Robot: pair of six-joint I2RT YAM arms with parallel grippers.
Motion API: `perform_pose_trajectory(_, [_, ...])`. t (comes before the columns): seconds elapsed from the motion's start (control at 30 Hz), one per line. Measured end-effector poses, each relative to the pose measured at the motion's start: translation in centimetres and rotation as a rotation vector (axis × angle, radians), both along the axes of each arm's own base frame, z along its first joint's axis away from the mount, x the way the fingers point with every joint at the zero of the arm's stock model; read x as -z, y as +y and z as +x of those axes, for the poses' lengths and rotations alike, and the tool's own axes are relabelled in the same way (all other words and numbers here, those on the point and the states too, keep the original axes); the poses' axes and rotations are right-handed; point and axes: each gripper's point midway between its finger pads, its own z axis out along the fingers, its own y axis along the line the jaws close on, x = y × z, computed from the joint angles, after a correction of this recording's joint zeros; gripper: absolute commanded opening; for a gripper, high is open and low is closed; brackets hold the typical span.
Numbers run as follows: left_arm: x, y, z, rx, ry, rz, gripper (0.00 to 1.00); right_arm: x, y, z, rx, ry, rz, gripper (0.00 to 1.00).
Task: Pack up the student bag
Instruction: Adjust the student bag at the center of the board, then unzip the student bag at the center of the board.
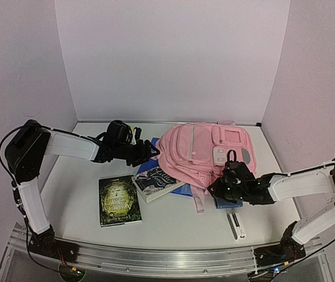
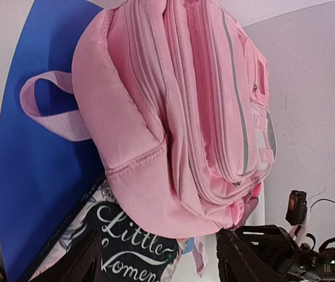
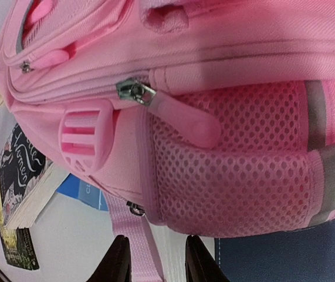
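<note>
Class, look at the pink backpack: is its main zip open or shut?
Shut. On the student bag the zip slider sits on closed seams, and no lining shows in any view.

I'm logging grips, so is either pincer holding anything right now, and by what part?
Nothing is held. The left pincer stands open short of the soft pink fabric backpack; the right pincer stands open short of its pink strap, not clamped.

Overhead looks down; wrist views close, sharing student bag (image 1: pixel 199 154) (opposite sides).
</note>
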Motion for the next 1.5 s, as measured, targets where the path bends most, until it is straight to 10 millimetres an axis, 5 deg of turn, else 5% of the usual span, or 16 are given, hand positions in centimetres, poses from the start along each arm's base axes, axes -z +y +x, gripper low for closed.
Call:
perform_pose_trajectory(0.2, [0.8,-0.6,2.0,0.004,-0.008,0.008,0.93,0.4,-2.3,2.2,0.087,-0.025,-0.028,0.29])
perform_pose_trajectory(0.47, [-0.5,-1.5,5.8,-0.002,-0.051,-0.010,0.98,0.0,-8.7,6.6,0.222,-0.065,-0.076,0.34])
perform_pose_trajectory(0.67, [0.9,-2.3,8.0,0.001,-0.032,0.019,0.99,-0.6,-7.8,6.1,0.125,-0.069,-0.048,0.47])
perform_pose_trajectory(0.87, [3.0,-3.5,9.0,0.029,0.002,0.024,0.96,-1.0,-6.2,2.6,0.023,-0.063,0.028,0.50])
perform_pose_trajectory(0.93, [3.6,-3.9,9.1,0.039,0.012,0.022,0.85,-0.7,-5.8,1.7,-0.003,-0.054,0.035,0.50])
perform_pose_trajectory(1.07, [4.2,-4.8,9.0,0.070,0.037,-0.006,0.26,-0.4,-5.3,1.1,-0.023,-0.045,0.034,0.49])
perform_pose_trajectory(1.17, [3.8,-5.3,8.8,0.086,0.048,-0.040,0.04,0.1,-5.2,1.1,-0.026,-0.034,0.026,0.49])
perform_pose_trajectory(1.5, [0.9,-4.8,5.3,0.045,0.094,-0.139,0.00,-0.3,-3.9,1.3,-0.065,-0.056,0.058,0.50])
